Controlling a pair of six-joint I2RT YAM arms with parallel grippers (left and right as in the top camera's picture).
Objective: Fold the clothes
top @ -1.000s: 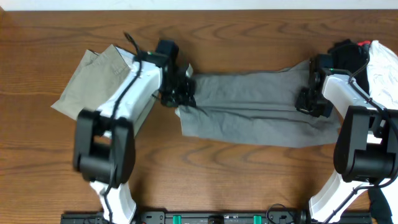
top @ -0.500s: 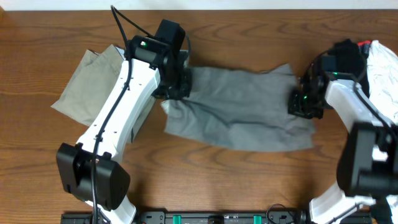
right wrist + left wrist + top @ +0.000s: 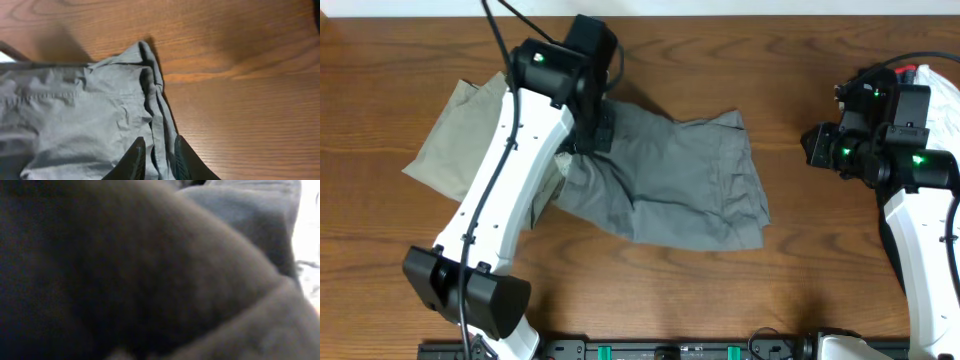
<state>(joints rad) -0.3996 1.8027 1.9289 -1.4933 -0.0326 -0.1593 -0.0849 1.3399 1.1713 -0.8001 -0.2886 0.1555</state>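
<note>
The grey shorts (image 3: 670, 180) lie bunched across the table's middle. Their left end is gathered under my left gripper (image 3: 597, 132), which is shut on the cloth. In the left wrist view, grey fabric (image 3: 240, 215) fills the frame and hides the jaws. My right gripper (image 3: 817, 148) hangs right of the shorts' loose right edge, clear of it. The right wrist view shows this gripper (image 3: 159, 141) slightly open above the table, with the shorts' seamed edge (image 3: 155, 95) lying below it, ungripped. Khaki shorts (image 3: 460, 135) lie flat at the far left, partly under the left arm.
A pile of white cloth (image 3: 938, 95) sits at the back right edge, behind the right arm. Bare wooden tabletop (image 3: 800, 260) runs along the front and between the shorts and the right arm.
The right gripper let go of the shorts' right end and rose above the table. The left gripper dragged the shorts left, so they lie shorter and more bunched.
</note>
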